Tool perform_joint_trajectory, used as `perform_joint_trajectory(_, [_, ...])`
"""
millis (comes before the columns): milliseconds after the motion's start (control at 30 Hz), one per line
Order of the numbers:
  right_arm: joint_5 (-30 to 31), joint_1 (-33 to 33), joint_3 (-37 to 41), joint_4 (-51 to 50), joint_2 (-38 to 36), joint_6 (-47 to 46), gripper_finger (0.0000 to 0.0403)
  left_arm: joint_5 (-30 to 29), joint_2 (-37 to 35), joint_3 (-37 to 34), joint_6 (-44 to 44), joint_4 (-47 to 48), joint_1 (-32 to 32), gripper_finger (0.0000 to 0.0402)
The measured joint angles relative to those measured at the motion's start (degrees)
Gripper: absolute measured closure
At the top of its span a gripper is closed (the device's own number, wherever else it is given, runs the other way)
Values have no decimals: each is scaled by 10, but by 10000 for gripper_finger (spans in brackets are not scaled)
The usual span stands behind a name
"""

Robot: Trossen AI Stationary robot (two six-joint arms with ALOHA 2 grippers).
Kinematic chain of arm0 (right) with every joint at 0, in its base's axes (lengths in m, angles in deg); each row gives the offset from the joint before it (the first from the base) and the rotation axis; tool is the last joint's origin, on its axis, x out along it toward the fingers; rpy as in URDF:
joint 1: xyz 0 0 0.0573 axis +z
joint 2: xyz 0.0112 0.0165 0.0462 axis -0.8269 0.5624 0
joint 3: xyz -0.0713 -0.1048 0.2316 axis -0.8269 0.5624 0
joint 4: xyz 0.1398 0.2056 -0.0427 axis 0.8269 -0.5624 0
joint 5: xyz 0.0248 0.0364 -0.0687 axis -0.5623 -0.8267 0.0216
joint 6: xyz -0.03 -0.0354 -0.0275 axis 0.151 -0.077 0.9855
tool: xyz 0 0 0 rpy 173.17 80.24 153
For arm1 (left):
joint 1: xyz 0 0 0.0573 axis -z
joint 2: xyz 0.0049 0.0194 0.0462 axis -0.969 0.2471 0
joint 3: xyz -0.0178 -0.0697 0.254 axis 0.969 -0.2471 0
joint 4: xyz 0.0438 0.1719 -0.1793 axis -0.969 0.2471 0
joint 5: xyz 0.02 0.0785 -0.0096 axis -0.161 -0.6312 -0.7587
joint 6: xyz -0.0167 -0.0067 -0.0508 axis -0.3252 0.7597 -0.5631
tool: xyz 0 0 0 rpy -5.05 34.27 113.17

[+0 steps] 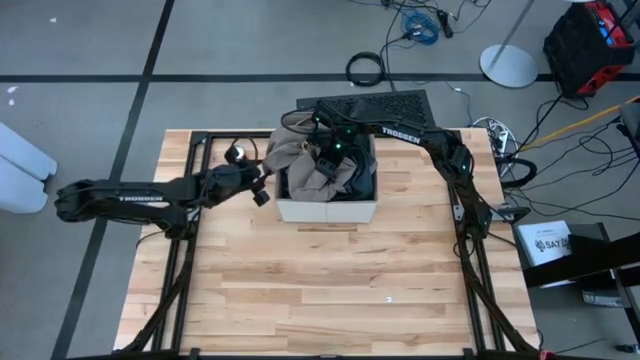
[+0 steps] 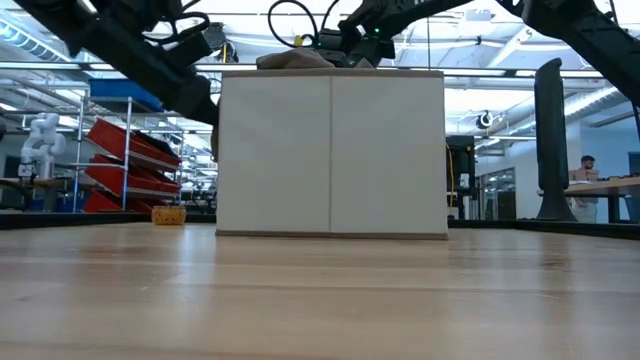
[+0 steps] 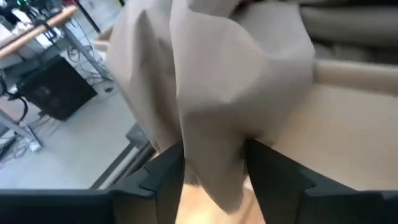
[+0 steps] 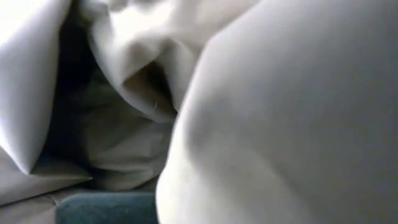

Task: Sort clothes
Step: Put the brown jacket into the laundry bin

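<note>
tan garment (image 3: 211, 93) between left pincer's closing fingers beside box (image 1: 328, 210).

A light wooden table (image 1: 330, 290) of butcher-block planks is seen from above, set on a grey floor crossed by dark lines. Toward the table's far edge a beige square fabric box (image 1: 328, 209) is placed; from table height its pale front wall (image 2: 331, 152) is shown upright, divided by a centre seam. Behind the table a black perforated panel (image 1: 385, 104) is laid flat, with a coiled black cable (image 1: 366, 69) just beyond it. A round white stand base (image 1: 508, 67) and a red-and-black case (image 1: 590, 40) are found farther off — both well apart from the table. In the room behind, red shelving bins (image 2: 130, 165) and a small yellow object (image 2: 168, 214) are visible — and a person (image 2: 585, 172) is seated at a distant desk.
</note>
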Motion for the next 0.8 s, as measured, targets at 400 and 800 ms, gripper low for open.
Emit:
perform_joint_trajectory(400, [-2,0,0,3,0,-4,403,13,-23,24,72,-150,-30,396])
perform_joint_trajectory(800, [-5,-26,2,-11,-16,-9,403,154,63,36,-95,-314,-29,400])
